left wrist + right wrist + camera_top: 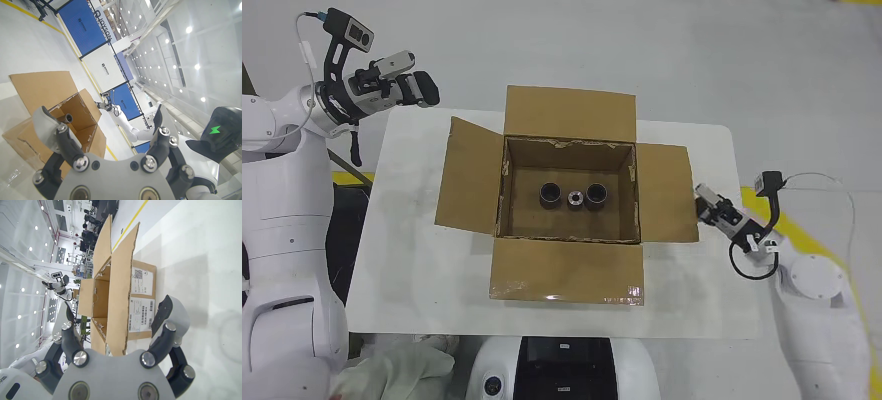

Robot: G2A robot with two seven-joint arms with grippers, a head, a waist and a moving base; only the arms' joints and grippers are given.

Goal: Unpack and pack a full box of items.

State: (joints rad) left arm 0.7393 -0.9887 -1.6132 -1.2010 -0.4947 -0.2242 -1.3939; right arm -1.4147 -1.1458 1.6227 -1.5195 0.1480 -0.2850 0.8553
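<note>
1. The white table (412, 250) is carrying an open cardboard box (504, 190) (47, 89) (100, 298) at its middle. All four flaps of the box are spreading outward.
2. Nearest the robot, the near flap (567, 268) is reaching toward the table's front edge. A strip of clear tape (587, 297) is shining along the flap's outer edge.
3. On the robot's right, the right gripper (708, 205) (117, 309) is hovering low over the table, just beside the outer edge of the right flap (667, 195) and pointing at the box. Its fingers are standing wide apart and gripping nothing. Whether it is touching the flap cannot be told.
4. White shipping labels (142, 298) are sticking to the box's outer wall under that flap, facing the right gripper.
5. On the box floor, three items are lying in a close row across the middle. They are a hollow metal cylinder (551, 195), a small silver part (573, 199) and a second hollow metal cylinder (596, 195). Whether they are touching one another cannot be told.
6. Beyond them, the far flap (570, 110) is spreading away from the robot.
7. The left gripper (427, 90) (101, 115) is hanging high near the table's far left corner, well apart from the box. Its fingers are spread wide and are holding nothing.
8. Farthest off, in the left wrist view, blue and white partition panels (85, 32) are standing in a line across the hall floor.
</note>
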